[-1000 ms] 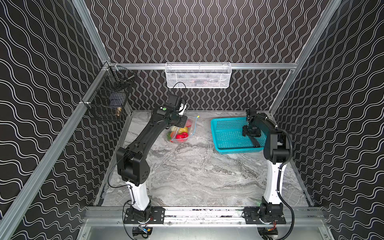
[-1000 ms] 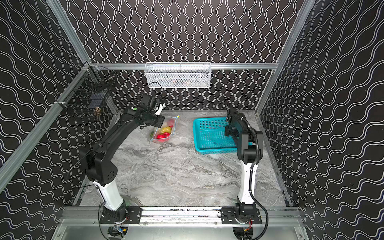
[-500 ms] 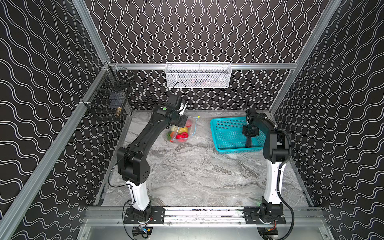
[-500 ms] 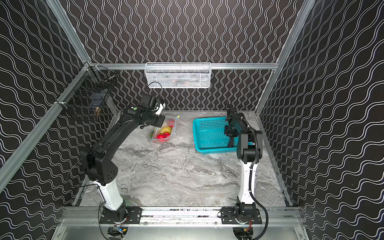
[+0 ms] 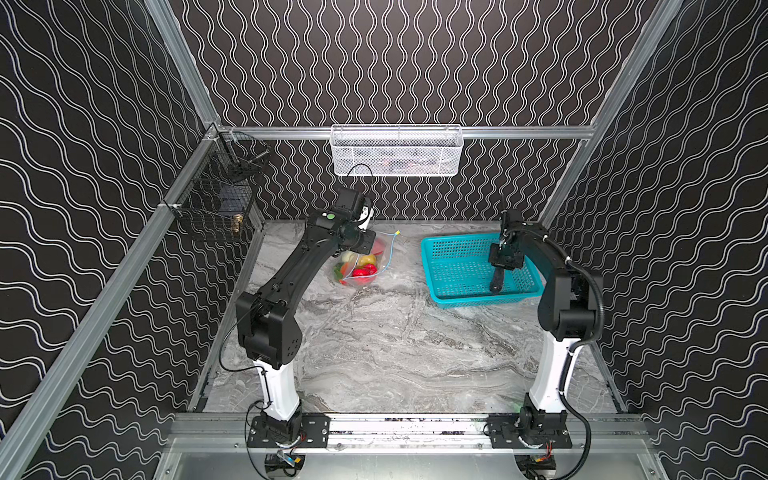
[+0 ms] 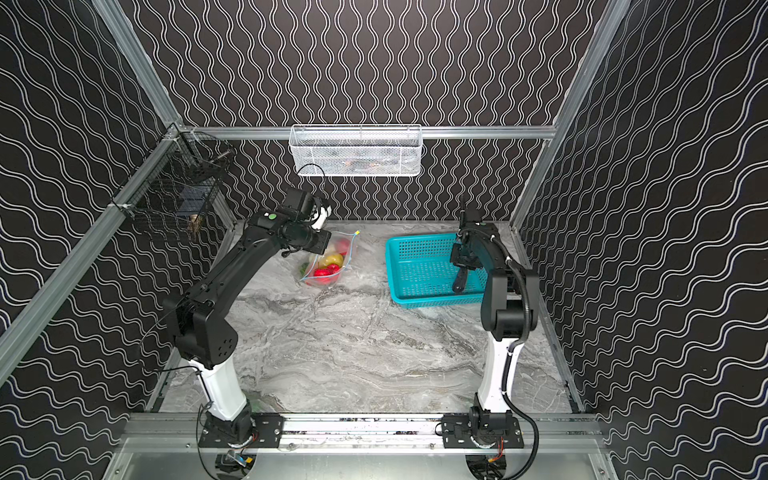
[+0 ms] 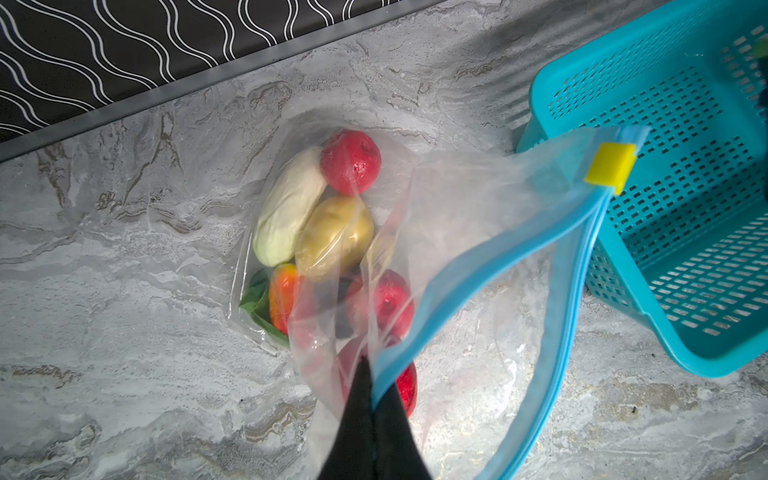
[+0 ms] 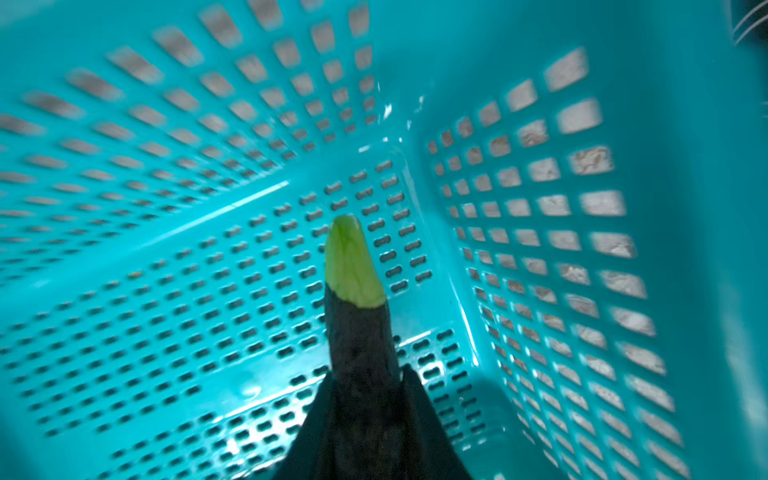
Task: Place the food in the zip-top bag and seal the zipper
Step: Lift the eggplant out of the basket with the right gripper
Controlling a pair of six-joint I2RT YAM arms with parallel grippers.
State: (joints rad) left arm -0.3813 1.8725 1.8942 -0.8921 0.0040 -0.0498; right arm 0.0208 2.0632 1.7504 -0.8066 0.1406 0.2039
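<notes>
The left gripper (image 7: 372, 374) is clenching one lip of the clear, flexible zip-top bag (image 7: 478, 199) at its light-blue zipper strip (image 7: 478, 266), holding the mouth up and open above the grey marbled tabletop (image 5: 374, 332). The small yellow slider tab (image 7: 610, 166) is sitting at the strip's far end, so nothing is sealed yet. Inside the bag a red round toy fruit (image 7: 351, 162), a white oblong piece (image 7: 286, 208), a yellow potato-like piece (image 7: 334, 239) and an orange-red piece with green leaves (image 7: 282, 293) are lying together, with more red fruit showing through the plastic near the fingers.

Further right, the teal perforated plastic basket (image 5: 457, 249) is standing just beside the bag. Over it the right gripper (image 8: 365, 376) is grasping a long dark toy vegetable with a pale green tip (image 8: 357, 332) near one end, the rest pointing down into the basket; whether it is clearing the floor cannot be told.

That piece appears to be the last one waiting to go in. Gripped near one end, it is likely to swing or slip on the way across. Only one lip is being held, so the mouth may be sagging shut, and a long piece coming in at an angle could be catching the strip or dragging the light bag along.
</notes>
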